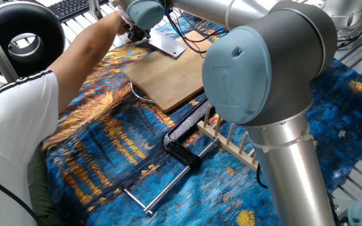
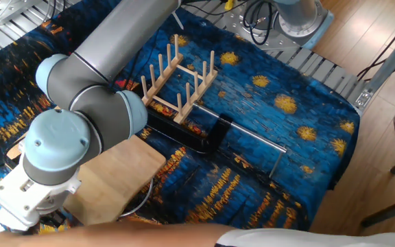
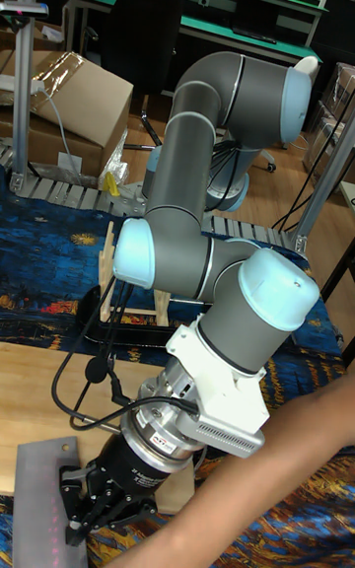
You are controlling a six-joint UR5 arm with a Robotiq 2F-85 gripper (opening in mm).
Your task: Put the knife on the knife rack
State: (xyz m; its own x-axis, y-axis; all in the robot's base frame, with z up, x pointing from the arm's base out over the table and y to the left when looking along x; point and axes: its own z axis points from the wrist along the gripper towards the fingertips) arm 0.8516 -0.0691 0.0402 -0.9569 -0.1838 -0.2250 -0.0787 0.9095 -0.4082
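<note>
The knife point(image 1: 166, 44) shows its broad grey blade sticking out over the far end of the bamboo board, and it appears again as a flat grey rectangle, the knife point(image 3: 44, 484), at the lower left of the tall view. My gripper point(image 3: 77, 517) sits at the blade's handle end with its black fingers closed around it. In one fixed view a person's hand partly covers the gripper point(image 1: 135, 34). The handle itself is hidden. The knife rack point(image 1: 231, 141), pale wood with upright pegs, stands apart from the knife beside my arm, as the other view of the knife rack point(image 2: 177, 81) also shows.
A bamboo cutting board point(image 1: 168, 78) lies under and near the knife. A black clamp point(image 1: 182, 149) with a thin metal bar point(image 1: 159, 190) lies in front of the rack. A person's arm point(image 1: 74, 69) reaches in from the left. The table wears a blue and orange patterned cloth point(image 2: 280, 103).
</note>
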